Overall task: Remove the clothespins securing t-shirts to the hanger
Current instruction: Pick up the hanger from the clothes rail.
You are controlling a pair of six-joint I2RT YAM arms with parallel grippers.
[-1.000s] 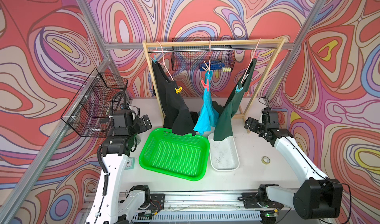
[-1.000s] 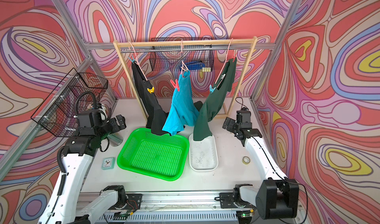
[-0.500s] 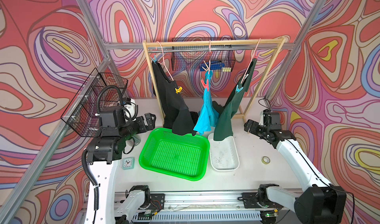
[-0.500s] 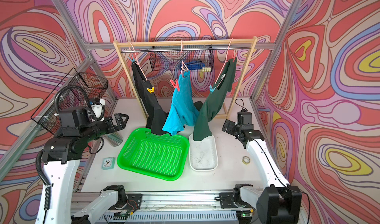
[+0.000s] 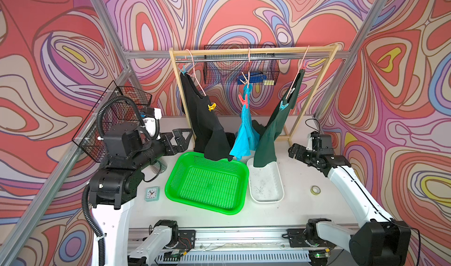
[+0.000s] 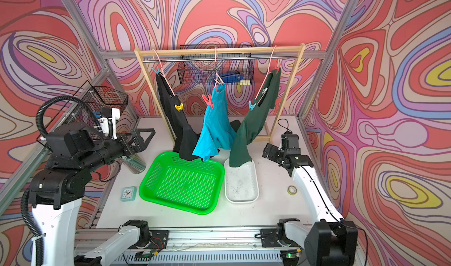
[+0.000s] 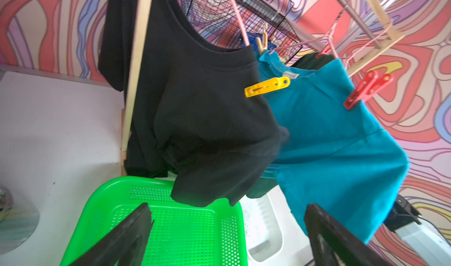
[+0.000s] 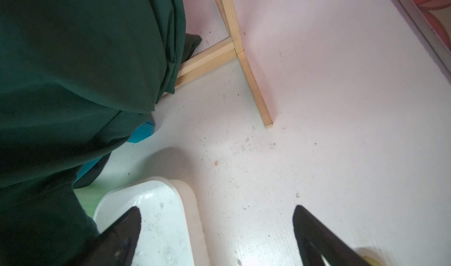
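because each shirt is pinched to its pink hanger (image 7: 238, 16) at both shoulders, none can slip down the tilted wires on the wooden rack (image 5: 251, 50). the black t-shirt (image 5: 202, 123), at left, carries a light blue clothespin (image 5: 183, 70) far and high and a yellow clothespin (image 7: 267, 86) nearer and lower. the turquoise t-shirt (image 5: 246, 133) has a beige clothespin (image 7: 262, 44) and a red-pink clothespin (image 7: 366, 89). the dark green t-shirt (image 5: 269, 140), at right, has a red clothespin (image 5: 303, 64) and a pale blue clothespin (image 5: 283, 105).

the left fingers (image 7: 131, 233), spread wide and empty, are raised just left of the black t-shirt and face the yellow clothespin, probably to line up on it. the right fingers (image 8: 119, 235), also spread and empty, hang low over the worktop (image 5: 300, 203) by the white tray (image 8: 190, 203). the green basket (image 5: 168, 188) sits under the hems, likely to catch what drops.
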